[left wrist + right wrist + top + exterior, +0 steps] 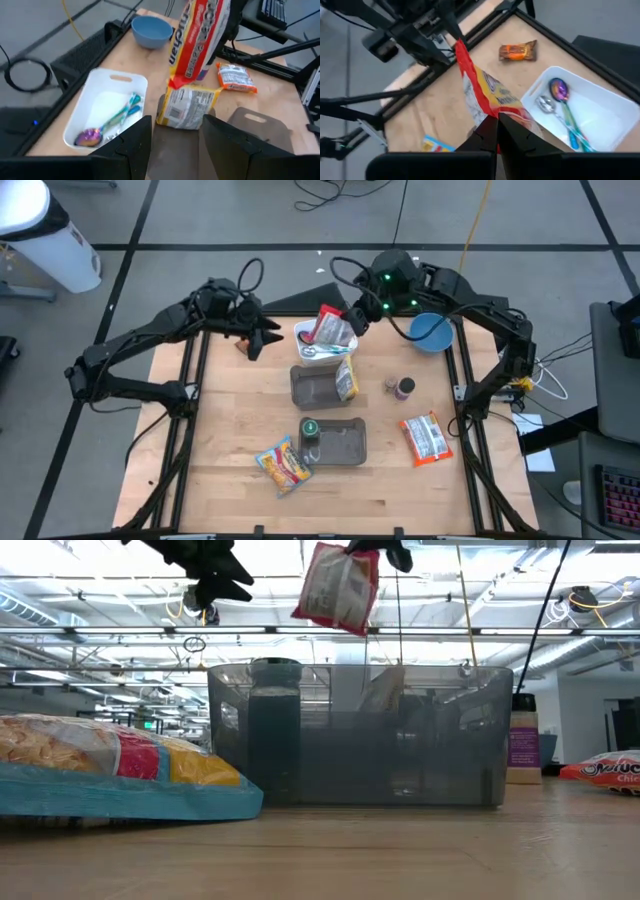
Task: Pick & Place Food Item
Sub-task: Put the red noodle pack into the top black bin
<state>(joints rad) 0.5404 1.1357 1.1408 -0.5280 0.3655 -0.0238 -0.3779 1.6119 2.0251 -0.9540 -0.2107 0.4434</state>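
Above white tray (318, 352), noodle packet (331, 326) half-hidden

Packet (330, 325): I see it above the tray (322, 352).
Spoons (107, 125): in that tray.
Bowl (432, 332): right of the tray.
Bins (316, 387): before the tray.

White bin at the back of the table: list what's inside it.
The white bin holds an iridescent spoon, a silver spoon and teal handles. In the high view, the red ramen packet held by the right gripper covers part of it.
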